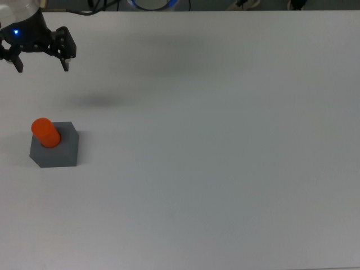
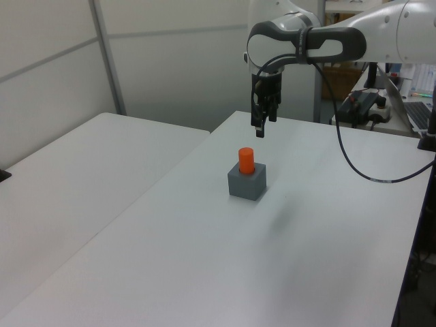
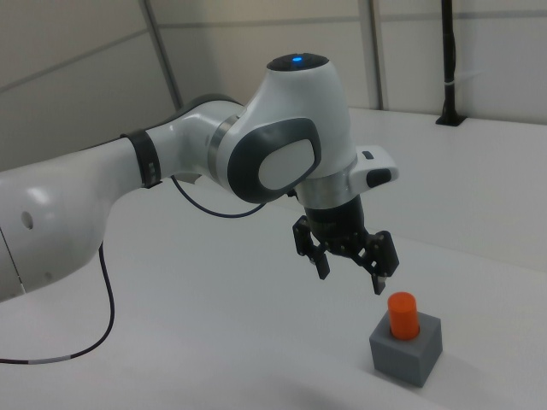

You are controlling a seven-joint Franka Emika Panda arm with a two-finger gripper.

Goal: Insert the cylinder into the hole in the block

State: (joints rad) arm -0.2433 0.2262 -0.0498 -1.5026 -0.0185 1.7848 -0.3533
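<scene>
The cylinder (image 1: 45, 132) stands upright in the block (image 1: 55, 147), around 6 o'clock from the empty, spread-open gripper (image 1: 40, 63) in the top view.

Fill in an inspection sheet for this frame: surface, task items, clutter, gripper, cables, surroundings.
Surface: white table, bare apart from the task items.
Task items: orange cylinder stands upright in the grey block, its top protruding.
Clutter: nothing seen.
Gripper: gripper open, holding nothing, raised clear of the block.
Cables: black cable hangs from the arm over the table.
Surroundings: second white table at the left view's left; wall panels behind.
</scene>
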